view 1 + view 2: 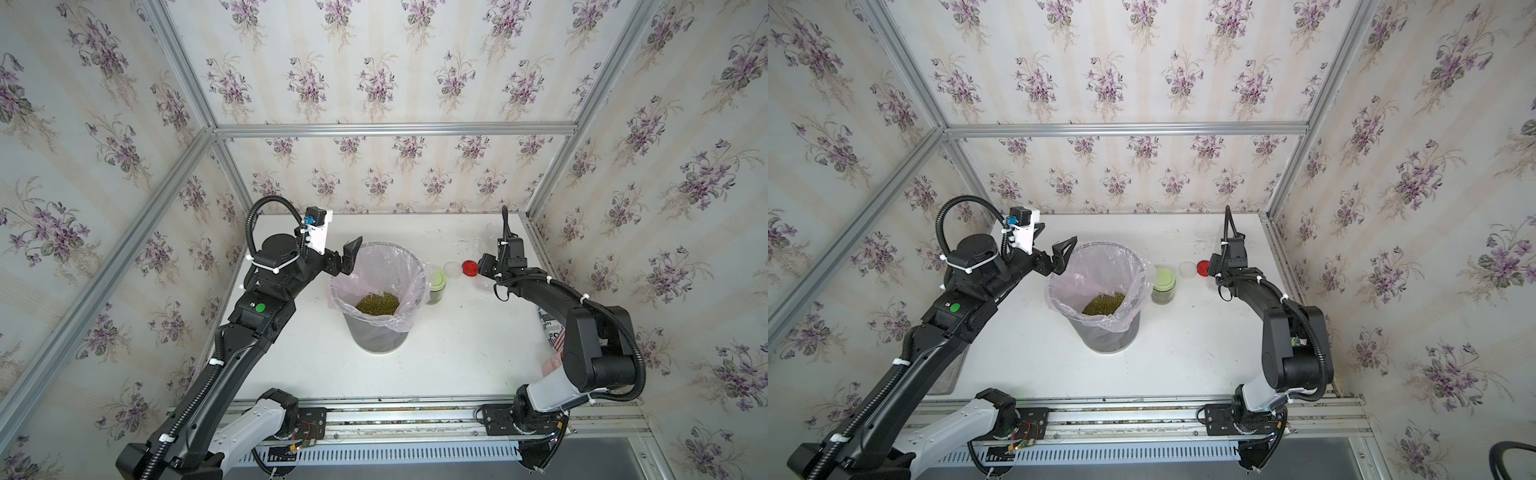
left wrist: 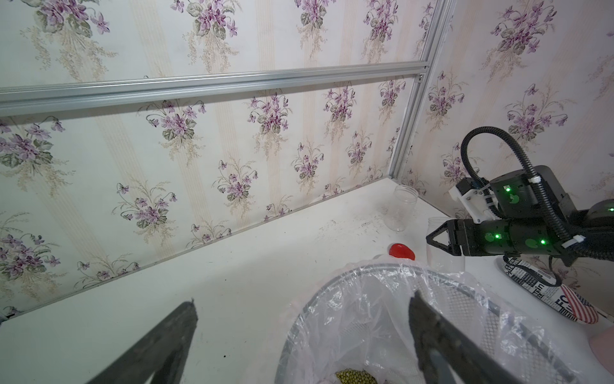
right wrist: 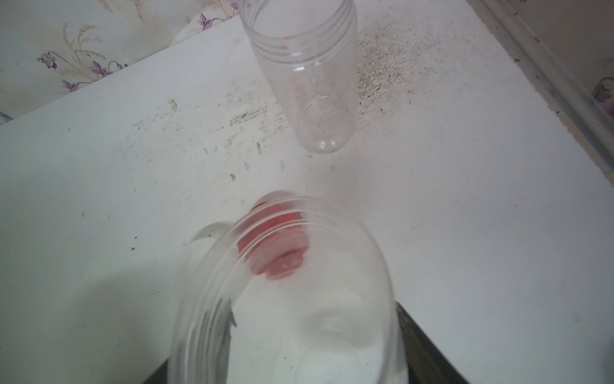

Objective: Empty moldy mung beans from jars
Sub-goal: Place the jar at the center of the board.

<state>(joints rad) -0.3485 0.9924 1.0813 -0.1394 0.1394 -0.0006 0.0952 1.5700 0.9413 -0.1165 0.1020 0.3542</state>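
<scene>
Mung beans [image 1: 377,304], olive-green: we log one heap at the bottom of the grey bin [image 1: 374,337], inside its pinkish liner [image 1: 401,266], mid-table. We count more beans in the green-lidded jar [image 1: 436,286], which is upright, closed and just beside the bin on the right arm's side. Red lid [image 1: 469,268] and white lid [image 1: 452,269] lie side by side on the table [image 1: 457,357], between that jar and the right gripper [image 2: 433,240]. Right gripper: jaws clamped on an empty clear jar [image 3: 282,299], lidless, mouth up; we cannot tell whether its base touches the table. A second empty jar [image 3: 315,83], also lidless, stands apart from it toward the back wall. Left gripper [image 2: 302,299]: jaws wide apart, holding nothing, one finger over the bin's mouth and the other outside the rim. Printed cloth pouch lies near the table's right edge.
</scene>
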